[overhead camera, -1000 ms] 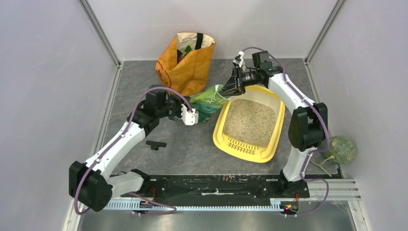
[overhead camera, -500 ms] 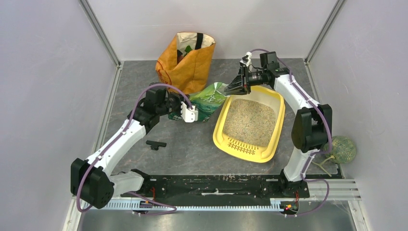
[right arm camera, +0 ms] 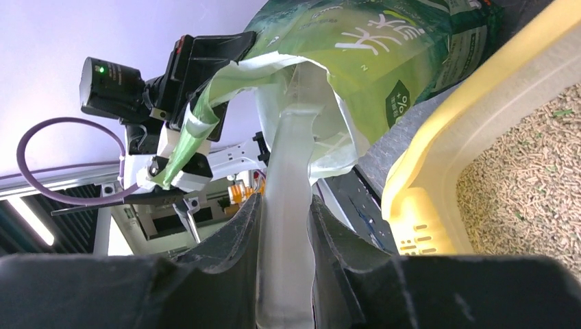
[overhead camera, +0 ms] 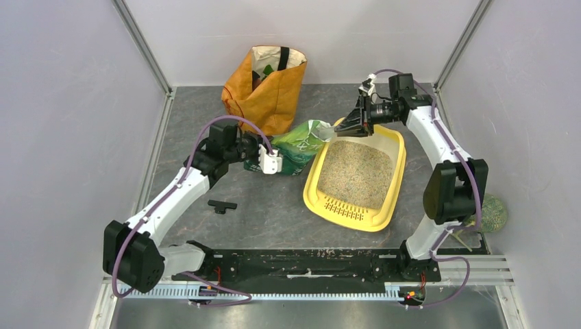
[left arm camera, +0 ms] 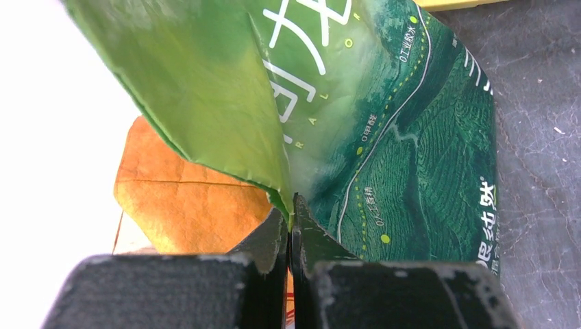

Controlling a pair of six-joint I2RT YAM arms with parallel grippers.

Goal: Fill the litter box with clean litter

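The yellow litter box [overhead camera: 346,212] lies right of centre and holds clean litter [overhead camera: 356,171], beige granules. Left of it, the green litter bag [overhead camera: 294,147] rests on its side, its mouth facing the box's far corner. My left gripper [overhead camera: 276,157] is shut on the bag's edge [left arm camera: 274,171], its jaws [left arm camera: 291,205] pinching the film. My right gripper [overhead camera: 351,123] hovers over the box's far left corner, shut on a translucent white handle [right arm camera: 291,157] that reaches into the bag's mouth [right arm camera: 329,89]. The box rim [right arm camera: 438,151] and litter [right arm camera: 527,178] show at right.
An orange shopping bag [overhead camera: 267,89] stands at the back, just behind the green bag. A small black part [overhead camera: 221,205] lies on the grey table near the left arm. A green melon [overhead camera: 492,214] sits at the right edge, behind the right arm's elbow. Walls close in both sides.
My right arm has swung to the right, carrying the white handle back from the bag's mouth toward the box's far corner. The left gripper has kept its hold and barely shifted.
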